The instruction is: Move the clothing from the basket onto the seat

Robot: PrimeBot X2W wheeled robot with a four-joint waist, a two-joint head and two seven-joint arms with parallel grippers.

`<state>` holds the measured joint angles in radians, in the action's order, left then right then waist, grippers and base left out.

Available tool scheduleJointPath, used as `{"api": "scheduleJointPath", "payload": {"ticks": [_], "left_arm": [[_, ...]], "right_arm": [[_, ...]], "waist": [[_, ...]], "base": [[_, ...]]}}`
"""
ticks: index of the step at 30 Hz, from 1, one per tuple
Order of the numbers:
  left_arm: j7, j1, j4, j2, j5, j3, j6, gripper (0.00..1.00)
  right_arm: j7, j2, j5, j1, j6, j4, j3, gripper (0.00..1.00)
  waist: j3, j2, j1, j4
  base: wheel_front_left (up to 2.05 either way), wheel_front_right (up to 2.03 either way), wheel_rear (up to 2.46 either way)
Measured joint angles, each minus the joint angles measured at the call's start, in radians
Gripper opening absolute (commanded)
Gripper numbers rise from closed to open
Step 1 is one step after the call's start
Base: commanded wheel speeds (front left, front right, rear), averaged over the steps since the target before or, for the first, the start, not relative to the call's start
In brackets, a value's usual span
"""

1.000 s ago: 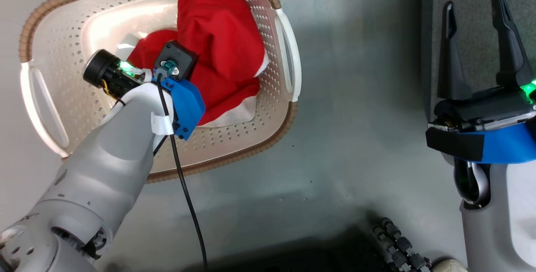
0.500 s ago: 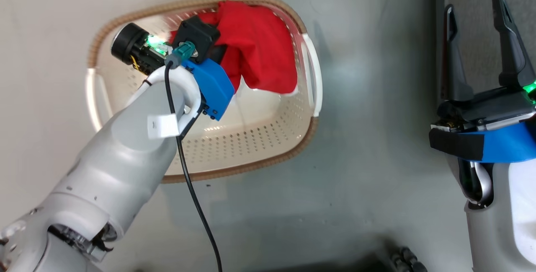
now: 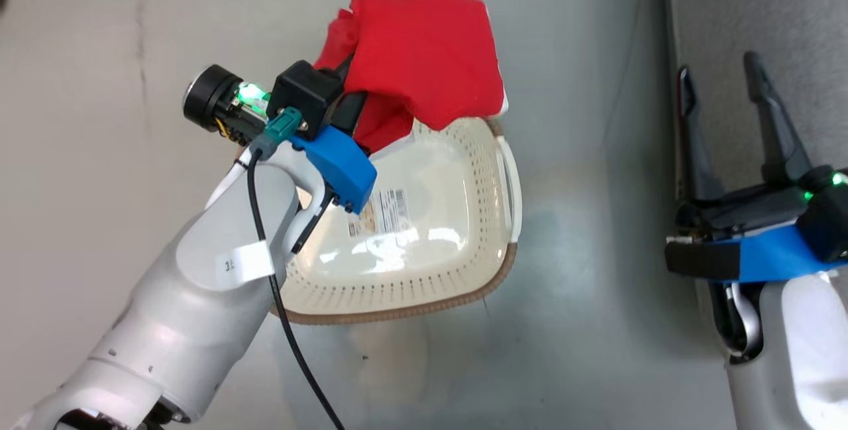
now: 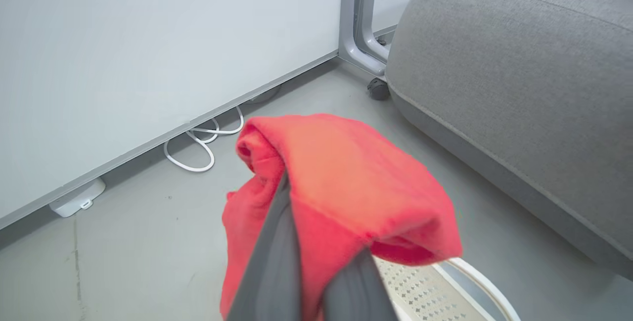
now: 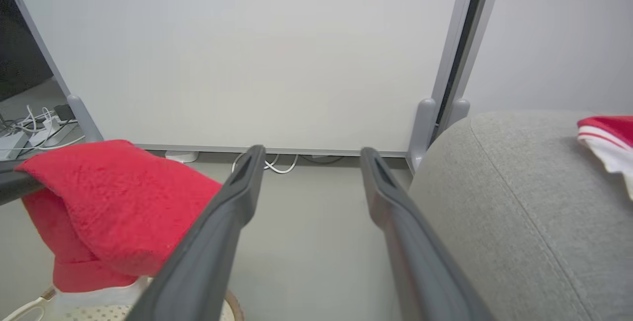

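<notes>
I'm holding the garment above the basket, left claw clamped on it (right claw gaping, empty); next needs carrying it over the seat.

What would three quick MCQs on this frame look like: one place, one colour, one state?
1. Where is the red garment in the left gripper?
A. held up over the basket
B. lying flat inside it
C. spread on the seat

2. What colour is the basket's rim?
A. blue
B. brown
C. black

3. How is the right gripper?
A. shut on a garment
B. shut on a handle
C. open, empty

Answers:
1 A, the cloth drapes over the fingers, raised over the basket.
2 B, a brown woven band edges it.
3 C, its jaws stand apart with nothing between.
</notes>
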<state>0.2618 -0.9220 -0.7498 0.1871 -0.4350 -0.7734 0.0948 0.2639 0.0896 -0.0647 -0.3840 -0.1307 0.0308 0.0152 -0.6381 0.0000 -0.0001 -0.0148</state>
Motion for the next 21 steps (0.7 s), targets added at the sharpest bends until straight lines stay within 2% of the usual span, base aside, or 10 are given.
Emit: {"api": "scheduleJointPath", "payload": {"ticks": [11,21], "left_arm": [[0.0,0.098,0.084,-0.022,0.079,0.104,0.021,0.0],[0.0,0.143,0.13,-0.047,0.108,0.11,0.03,0.0]], "right_arm": [[0.0,-0.02,-0.013,0.092,0.0,0.047,-0.003,1.0],[0.0,-0.03,-0.017,0.193,0.0,0.076,0.016,1.0]], "waist": [[0.223,0.0,-0.0001,0.007],[0.394,0.0001,-0.0002,0.006]], "base": [[0.0,0.0,0.0],[0.0,0.0,0.0]]}}
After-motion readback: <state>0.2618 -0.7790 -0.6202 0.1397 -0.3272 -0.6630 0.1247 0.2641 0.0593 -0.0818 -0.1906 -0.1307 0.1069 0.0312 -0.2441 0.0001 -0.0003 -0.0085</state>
